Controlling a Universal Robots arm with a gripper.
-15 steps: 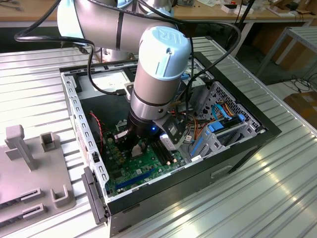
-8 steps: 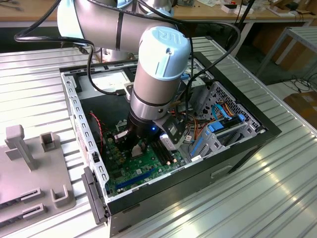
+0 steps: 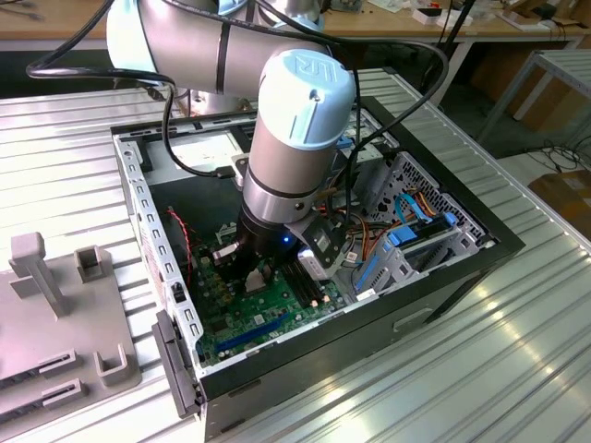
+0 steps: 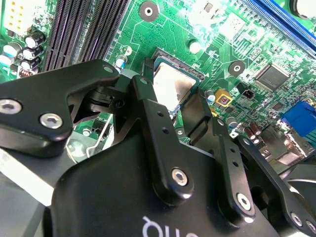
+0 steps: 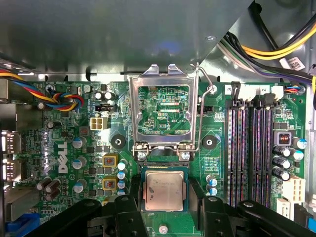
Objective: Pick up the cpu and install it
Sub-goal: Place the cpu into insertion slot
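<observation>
In the exterior view, the robot arm (image 3: pixel 295 138) reached down into an open computer case (image 3: pixel 443 268) lying on a ribbed metal worktop (image 3: pixel 517 369). Its pale blue end cap carried a raised mark. The gripper (image 3: pixel 245 268) hung low over the green motherboard (image 3: pixel 263 323). A grey fixture (image 3: pixel 55 314) stood at the exterior view's left, well apart from the case.

In the second wrist view, the black gripper (image 4: pixel 170 98) had white lettering on its body, cut off by the frame edge. Its jaws stood apart, one on each side of the cpu (image 4: pixel 173 86), which lay flat in its socket; whether either touched it could not be told. The long black memory slots (image 4: pixel 84 29) lay near. A dark chip (image 4: pixel 271 76) with faint marking sat near a blue connector (image 4: pixel 298 118).

In the first wrist view, the cpu (image 5: pixel 164 190) sat square in the socket between the jaws of the gripper (image 5: pixel 164 200), its silvery lid bearing fine engraved lines too small to read. The metal socket frame (image 5: pixel 163 79) was swung open just beside it, with its wire lever (image 5: pixel 201 108) alongside. White print showed on the motherboard (image 5: pixel 64 113) through the frame's window, and larger white lettering lay further across the board. Small numerals marked the ends of the memory slots (image 5: pixel 247 148). A white printed tag (image 5: pixel 296 62) hung on the yellow and black cables (image 5: pixel 276 44).
</observation>
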